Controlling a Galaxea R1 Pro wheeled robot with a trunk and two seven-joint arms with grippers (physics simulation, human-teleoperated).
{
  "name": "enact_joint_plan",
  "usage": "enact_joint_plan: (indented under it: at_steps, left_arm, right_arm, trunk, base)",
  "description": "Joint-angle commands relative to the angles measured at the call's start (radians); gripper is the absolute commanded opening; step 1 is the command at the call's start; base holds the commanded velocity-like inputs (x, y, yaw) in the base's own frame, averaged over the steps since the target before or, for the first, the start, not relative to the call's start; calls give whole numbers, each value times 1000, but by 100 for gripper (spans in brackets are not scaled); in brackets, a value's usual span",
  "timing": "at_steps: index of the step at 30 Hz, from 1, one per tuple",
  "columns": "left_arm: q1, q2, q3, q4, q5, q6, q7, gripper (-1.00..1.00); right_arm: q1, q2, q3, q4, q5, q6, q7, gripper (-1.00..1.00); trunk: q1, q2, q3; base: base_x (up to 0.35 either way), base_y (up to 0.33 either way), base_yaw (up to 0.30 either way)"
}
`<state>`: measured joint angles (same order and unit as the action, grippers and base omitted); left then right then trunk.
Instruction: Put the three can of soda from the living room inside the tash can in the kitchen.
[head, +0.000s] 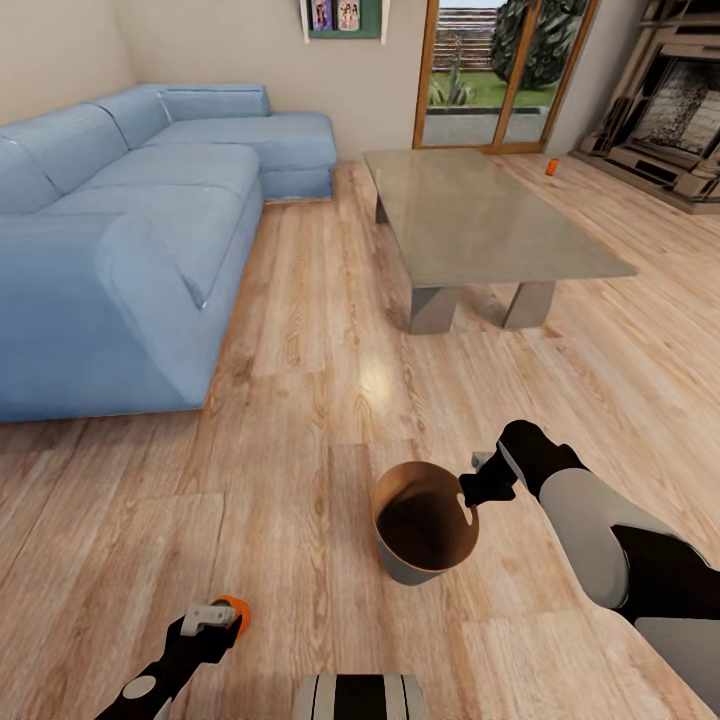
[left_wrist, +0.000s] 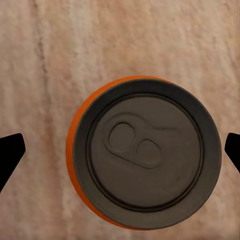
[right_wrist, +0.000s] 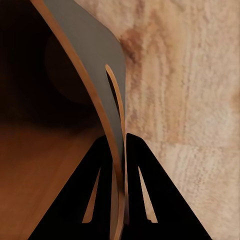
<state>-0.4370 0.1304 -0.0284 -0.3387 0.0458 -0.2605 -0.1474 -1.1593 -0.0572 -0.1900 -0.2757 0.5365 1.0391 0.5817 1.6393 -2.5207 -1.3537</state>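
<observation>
A home living room is being shown. A blue corner sofa (head: 130, 230) is being seen along the wall, with a low grey coffee table (head: 480, 215) set beside it on a light wood plank floor (head: 300, 400). A stone fireplace (head: 675, 100) is being seen in the far corner, and a wood-framed glass door (head: 500, 70) is opening onto a garden.
</observation>
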Motion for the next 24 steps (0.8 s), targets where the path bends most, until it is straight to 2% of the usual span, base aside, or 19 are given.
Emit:
enact_joint_plan:
  at_steps: [1, 5, 6, 18, 24]
  left_arm:
    - [0, 0, 0, 0, 0, 0, 0, 100]
    - [0, 0, -1, -2, 0, -2, 0, 100]
    - [0, 0, -2, -3, 0, -3, -1, -100]
    - [0, 0, -2, 2, -4, -2, -1, -100]
    - [-1, 0, -2, 4, -7, 2, -1, -100]
  right_arm:
    - [1, 0, -8, 2, -27, 8, 7, -100]
    - [1, 0, -8, 2, -27, 8, 7, -100]
    - [1, 0, -8, 2, -27, 8, 7, -100]
    - [3, 0, -8, 1, -27, 8, 7, -100]
    - [3, 1, -8, 1, -27, 8, 7, -100]
  trunk:
    - [0, 0, 0]
    - [0, 0, 0]
    - [0, 0, 0]
    - [0, 0, 0]
    - [-2, 2, 23]
  base:
    - [0, 0, 0]
    - [0, 0, 0]
    - [0, 0, 0]
    - [0, 0, 0]
    - [0, 0, 0]
